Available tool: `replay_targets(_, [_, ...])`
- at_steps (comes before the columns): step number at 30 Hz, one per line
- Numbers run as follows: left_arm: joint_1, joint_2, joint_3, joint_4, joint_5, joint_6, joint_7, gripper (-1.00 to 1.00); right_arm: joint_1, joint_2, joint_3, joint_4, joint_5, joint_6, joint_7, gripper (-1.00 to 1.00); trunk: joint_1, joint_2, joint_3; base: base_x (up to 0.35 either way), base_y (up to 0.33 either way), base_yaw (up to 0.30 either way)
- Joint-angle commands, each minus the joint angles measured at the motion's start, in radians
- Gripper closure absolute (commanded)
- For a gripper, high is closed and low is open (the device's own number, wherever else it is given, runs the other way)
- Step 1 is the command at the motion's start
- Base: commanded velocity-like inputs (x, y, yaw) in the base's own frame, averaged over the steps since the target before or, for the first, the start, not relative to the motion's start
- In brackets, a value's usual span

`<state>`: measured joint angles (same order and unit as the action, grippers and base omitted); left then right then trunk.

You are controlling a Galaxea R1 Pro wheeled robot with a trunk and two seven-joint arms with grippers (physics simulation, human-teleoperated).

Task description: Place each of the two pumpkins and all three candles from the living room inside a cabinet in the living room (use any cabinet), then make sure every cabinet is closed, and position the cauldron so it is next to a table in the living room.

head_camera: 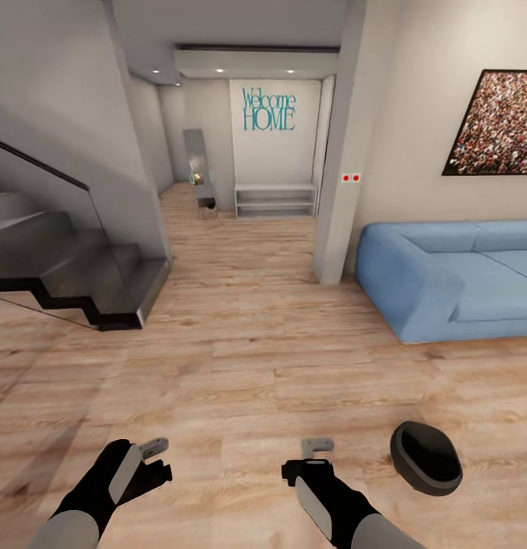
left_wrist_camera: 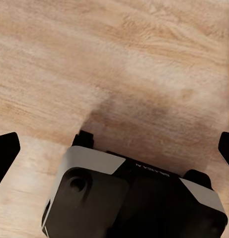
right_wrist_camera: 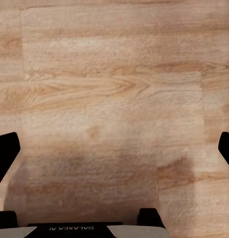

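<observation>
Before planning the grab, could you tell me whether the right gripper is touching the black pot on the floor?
Apart. In the head view, bare wood floor shows between the right gripper and the black pot.

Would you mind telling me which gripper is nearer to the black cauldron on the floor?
Right. The right gripper hangs just beside the cauldron, while the left gripper is farther off, beyond the right one.

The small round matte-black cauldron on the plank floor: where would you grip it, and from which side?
Probably the rim of the matte-black cauldron, pinched from above by the right gripper, which is the nearer one. Its wide mouth faces up and toward the camera, and the bulging belly looks too broad for the fingers.
</observation>
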<state>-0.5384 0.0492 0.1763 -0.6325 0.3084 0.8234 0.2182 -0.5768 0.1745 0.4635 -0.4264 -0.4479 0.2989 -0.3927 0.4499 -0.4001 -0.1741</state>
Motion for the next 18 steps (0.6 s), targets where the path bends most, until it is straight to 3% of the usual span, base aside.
replay_targets(1, [0.0, 0.0, 0.0, 0.0, 0.0, 0.0, 0.0, -1.0, 0.0, 0.0, 0.0, 0.0, 0.0, 0.0, 0.0, -1.0, 0.0, 0.0, 0.002, 0.321, 0.0, -0.002])
replay_targets(18, [0.0, 0.0, 0.0, 0.0, 0.0, 0.0, 0.0, -1.0, 0.0, 0.0, 0.0, 0.001, 0.0, -0.001, 0.0, -1.0, 0.0, 0.0, 0.03, 0.321, 0.0, 0.002])
